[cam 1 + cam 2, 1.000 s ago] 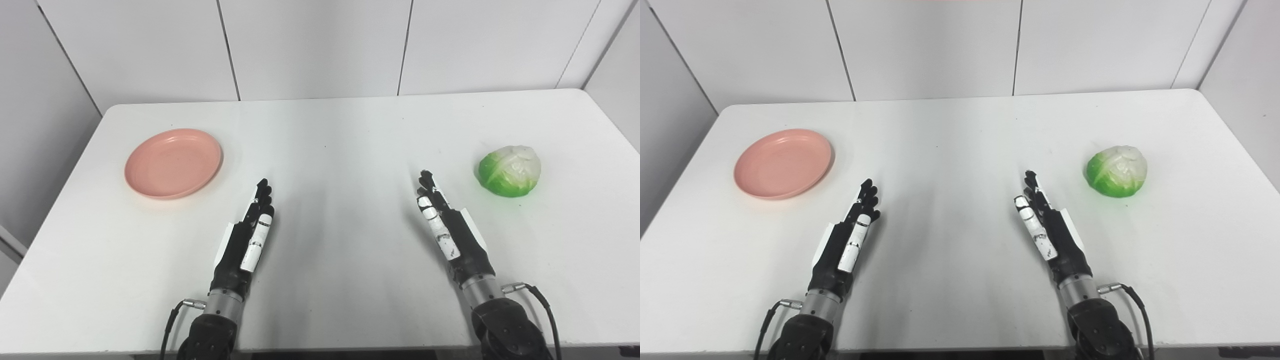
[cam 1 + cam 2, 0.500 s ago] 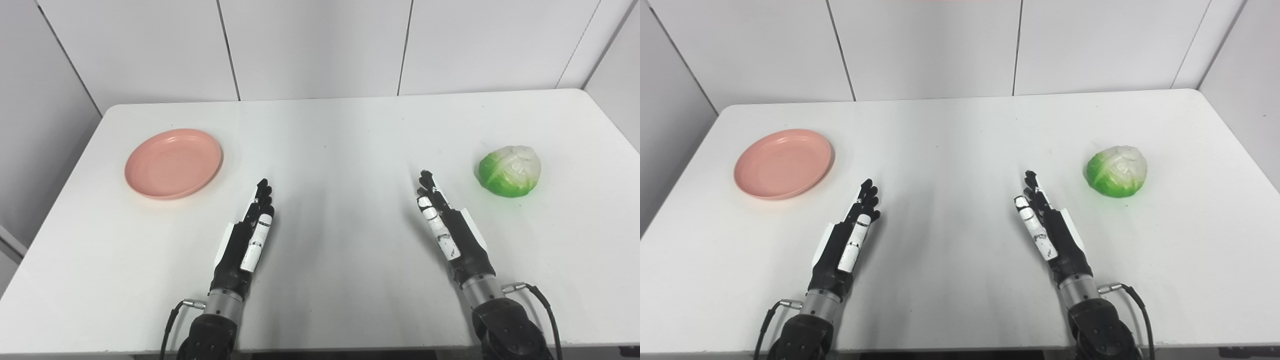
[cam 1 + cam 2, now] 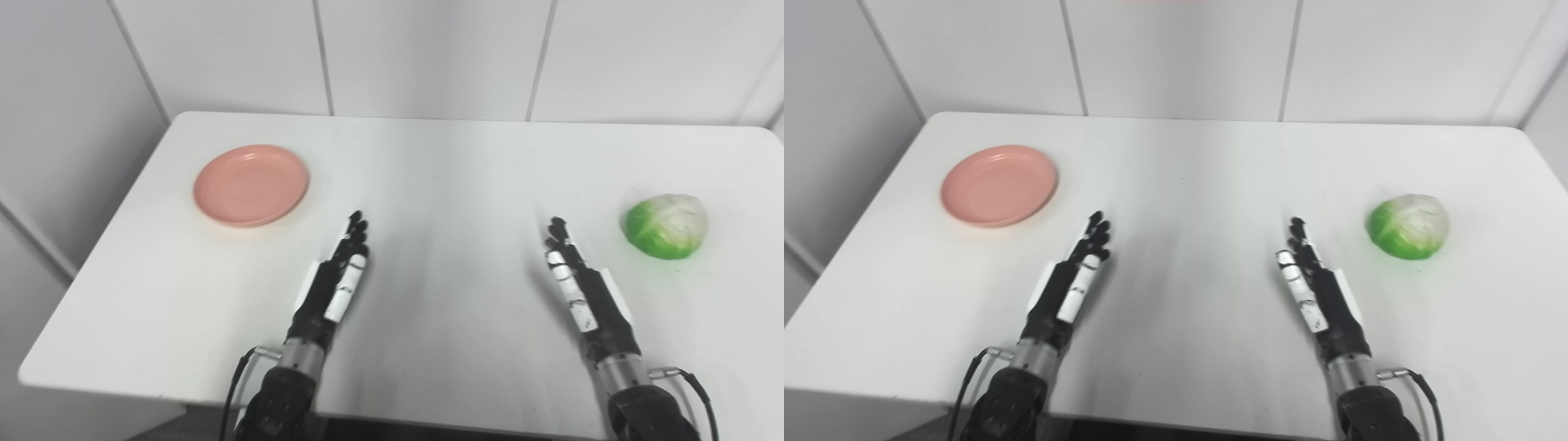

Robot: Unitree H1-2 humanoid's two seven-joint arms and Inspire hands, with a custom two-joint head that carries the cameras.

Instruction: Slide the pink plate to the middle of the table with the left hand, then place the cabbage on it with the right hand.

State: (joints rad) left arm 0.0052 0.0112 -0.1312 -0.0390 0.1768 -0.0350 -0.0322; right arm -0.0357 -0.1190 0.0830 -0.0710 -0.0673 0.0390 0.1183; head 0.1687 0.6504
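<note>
- The pink plate [image 3: 251, 185] lies flat at the far left of the white desk [image 3: 441, 165], nowhere near the middle yet, so the slide has not begun.
- The cabbage [image 3: 665, 225] sits alone at the right side of the desk, well apart from the plate.
- The left robot hand [image 3: 334, 283] hovers just above the desk near the front, fingers stretched out and holding nothing; it is near the plate but not touching it.
- The right robot hand [image 3: 585, 285] likewise hovers level and empty, fingers extended, near the cabbage.
- The plate looks light, stiff and smooth, so it should glide easily; pressing fingertips on its raised rim or inside its shallow well seems the best hold.
- The cabbage looks round and likely to roll; a wide grasp from above, around its sides, seems safest.
</note>
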